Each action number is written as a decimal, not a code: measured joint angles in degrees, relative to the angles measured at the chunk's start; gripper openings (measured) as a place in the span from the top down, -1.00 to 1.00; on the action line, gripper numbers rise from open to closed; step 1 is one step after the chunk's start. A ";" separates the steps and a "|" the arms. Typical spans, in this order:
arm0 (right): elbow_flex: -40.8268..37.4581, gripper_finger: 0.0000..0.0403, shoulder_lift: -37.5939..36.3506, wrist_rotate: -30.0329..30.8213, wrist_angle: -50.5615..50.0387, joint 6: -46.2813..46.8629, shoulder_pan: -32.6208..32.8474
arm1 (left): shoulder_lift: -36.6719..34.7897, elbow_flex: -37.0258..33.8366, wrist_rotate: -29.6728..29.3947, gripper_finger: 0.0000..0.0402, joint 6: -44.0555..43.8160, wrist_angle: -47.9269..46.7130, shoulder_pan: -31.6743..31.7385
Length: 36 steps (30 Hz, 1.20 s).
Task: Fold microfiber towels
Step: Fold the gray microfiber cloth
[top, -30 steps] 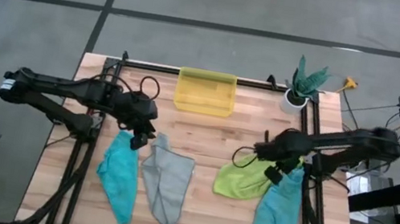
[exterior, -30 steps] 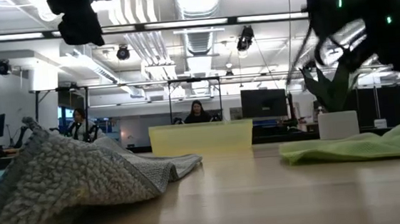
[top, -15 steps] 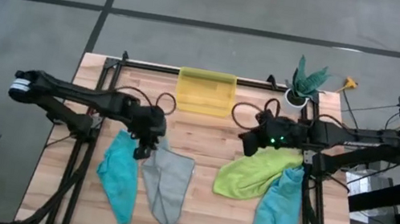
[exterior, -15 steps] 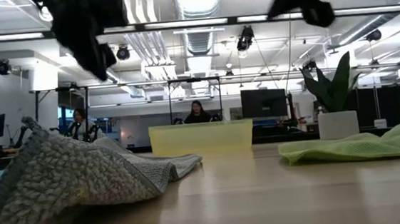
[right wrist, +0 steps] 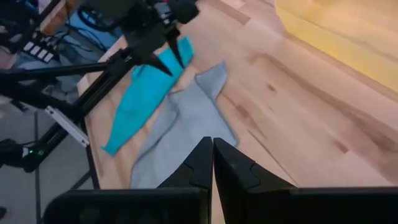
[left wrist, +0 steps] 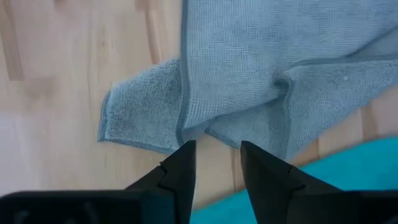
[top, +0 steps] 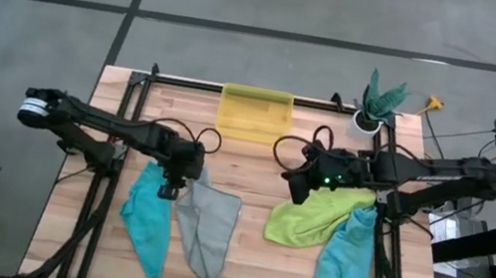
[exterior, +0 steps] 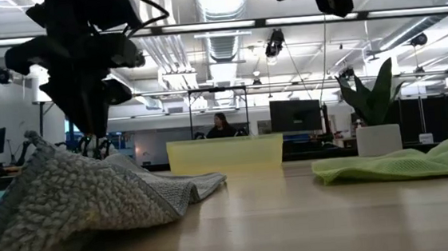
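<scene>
Left gripper (left wrist: 214,163) hovering part-open, empty, over grey towel (left wrist: 273,74) corner (pinch only one layer); right gripper (right wrist: 212,163) waiting shut, empty.

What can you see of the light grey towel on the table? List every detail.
The light grey towel is a soft, nubbly microfiber cloth lying crumpled and unfolded on the wooden table, left of centre. One hemmed corner is folded over near its top edge. Its left edge lies against a teal towel. The left gripper hangs open just over that top edge, not gripping it. In the low view it rises in a rumpled hump.
</scene>
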 joint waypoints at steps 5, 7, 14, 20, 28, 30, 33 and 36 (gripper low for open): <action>2.15 0.95 2.63 0.08 -0.02 -0.01 2.18 | -0.19 -3.50 0.13 0.24 2.22 2.39 0.92; 2.95 0.95 3.56 0.08 0.16 -0.01 2.89 | -0.16 -4.57 0.19 0.14 2.22 3.28 1.52; 4.10 0.95 6.38 0.08 0.09 1.73 4.75 | 0.98 -6.32 -0.08 -0.11 2.24 10.65 2.38; 4.06 0.95 7.08 -0.07 -0.13 5.08 5.79 | 7.36 -6.73 -0.10 -0.12 4.24 11.94 2.84; 4.27 0.95 6.83 0.10 -0.12 6.07 6.41 | 10.78 -2.41 0.70 0.34 4.13 12.10 2.80; 4.21 0.95 6.83 0.10 -0.24 6.07 6.54 | 10.54 -0.99 0.76 0.68 4.15 11.77 2.82; 4.21 0.95 6.84 0.11 -0.16 5.76 6.61 | 9.57 1.14 0.85 0.94 3.71 10.63 3.08; 4.32 0.96 6.56 0.11 -0.14 4.49 6.63 | 7.69 3.84 0.30 0.99 3.67 7.44 3.08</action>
